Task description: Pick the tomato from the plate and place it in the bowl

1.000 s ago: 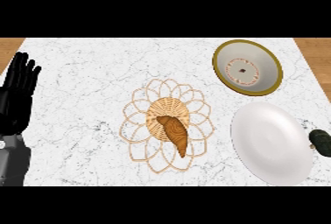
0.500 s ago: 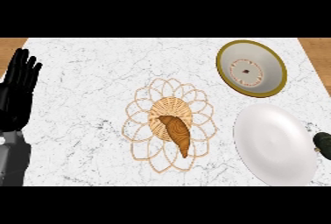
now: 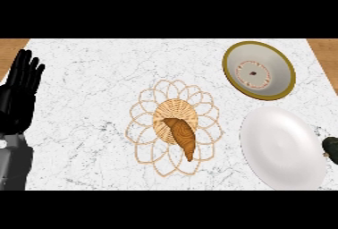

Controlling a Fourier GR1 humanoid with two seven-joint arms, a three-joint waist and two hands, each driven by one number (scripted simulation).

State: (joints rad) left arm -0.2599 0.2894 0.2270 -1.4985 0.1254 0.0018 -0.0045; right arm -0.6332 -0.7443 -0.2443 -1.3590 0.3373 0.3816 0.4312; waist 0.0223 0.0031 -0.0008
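So on the white marble table (image 3: 92, 134) there's 1 hand showing for sure, 1 wicker piece, 1 croissant, 1 bowl and 1 plate. No tomato showing on the plate or anywhere else that I can make out.

Far left is the robot's black left hand (image 3: 19, 100), fingers straight up and relaxed, resting near the edge, holding nothing and touching none of the objects.

In the middle sits a round woven wicker trivet with looped petal edges (image 3: 173, 126), and a brown croissant (image 3: 181, 135) lies on it, running from the centre down toward the lower right loops.

Upper right is the round bowl with an olive-gold rim and pale inside (image 3: 258, 69), with a small dark speck at its centre. Just below it is the plain white round plate (image 3: 282, 149), bare on top.

At the right edge beside the plate there's a small dark shape (image 3: 331, 147), mostly cut off, can't tell what it is.
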